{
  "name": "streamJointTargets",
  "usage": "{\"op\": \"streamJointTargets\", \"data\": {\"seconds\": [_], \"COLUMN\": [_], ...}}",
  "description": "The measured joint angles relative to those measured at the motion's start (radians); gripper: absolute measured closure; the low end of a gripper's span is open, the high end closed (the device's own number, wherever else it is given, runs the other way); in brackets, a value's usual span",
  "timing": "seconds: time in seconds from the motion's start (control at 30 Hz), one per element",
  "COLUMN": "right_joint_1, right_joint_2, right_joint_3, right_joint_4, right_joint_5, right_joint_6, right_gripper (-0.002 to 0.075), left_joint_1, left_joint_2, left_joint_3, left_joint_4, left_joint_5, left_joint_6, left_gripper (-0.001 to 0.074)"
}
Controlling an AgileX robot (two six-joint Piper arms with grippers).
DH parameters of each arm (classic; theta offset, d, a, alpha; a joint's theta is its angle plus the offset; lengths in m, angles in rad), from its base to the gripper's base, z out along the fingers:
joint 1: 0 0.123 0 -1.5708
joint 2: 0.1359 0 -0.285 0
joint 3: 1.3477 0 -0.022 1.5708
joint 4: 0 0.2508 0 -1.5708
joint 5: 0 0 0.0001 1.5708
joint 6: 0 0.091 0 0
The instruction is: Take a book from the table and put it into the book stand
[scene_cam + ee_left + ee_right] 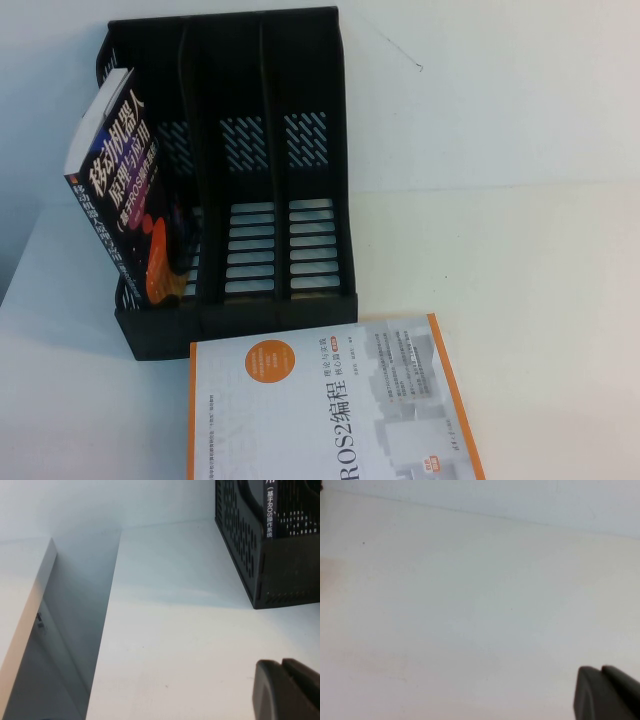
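The book (330,410), white with an orange spine edge, an orange circle and a "ROS2" title, lies flat on the table (520,260) at the front, just before the book stand (240,312). The black stand has three upright slots; the middle and right ones hold nothing. Neither arm shows in the high view. My left gripper (282,667) hangs shut and empty over bare table, to the side of the stand (240,545). Over plain white table, my right gripper (601,672) has its fingers pressed together with nothing in them.
A dark blue-black book (125,190) leans in the stand's left slot; its spine (270,510) shows in the left wrist view. That view also shows the table's side edge (102,630) with a dark gap beyond it.
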Motion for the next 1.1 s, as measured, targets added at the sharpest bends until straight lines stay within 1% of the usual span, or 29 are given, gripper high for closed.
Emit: {"op": "streamJointTargets", "data": {"seconds": [0.37,0.47,0.57,0.7,0.83,0.93,1.1], "right_joint_1": [0.0,0.0,0.0,0.0,0.0,0.0,0.0], "right_joint_2": [0.0,0.0,0.0,0.0,0.0,0.0,0.0], "right_joint_3": [0.0,0.0,0.001,0.001,0.001,0.001,0.001], "right_joint_4": [-0.001,-0.001,-0.002,-0.007,-0.013,-0.018,-0.022], "right_joint_5": [-0.004,-0.012,-0.068,-0.261,-0.545,-0.752,-1.085], "right_joint_6": [0.0,0.0,0.0,0.0,0.0,0.0,0.002], "right_gripper": [0.0718,0.0718,0.0718,0.0718,0.0718,0.0718,0.0718], "left_joint_1": [0.0,0.0,0.0,0.0,0.0,0.0,0.0], "left_joint_2": [0.0,0.0,0.0,0.0,0.0,0.0,0.0], "left_joint_3": [0.0,0.0,0.001,0.001,0.001,0.001,0.001], "left_joint_4": [0.0,0.0,0.0,0.006,0.006,0.006,0.006], "left_joint_5": [-0.03,-0.064,-0.151,-0.394,-0.688,-0.861,-1.062], "left_joint_6": [0.002,0.002,0.004,0.008,0.008,0.01,0.01], "left_gripper": [0.0738,0.0738,0.0738,0.0738,0.0738,0.0738,0.0738]}}
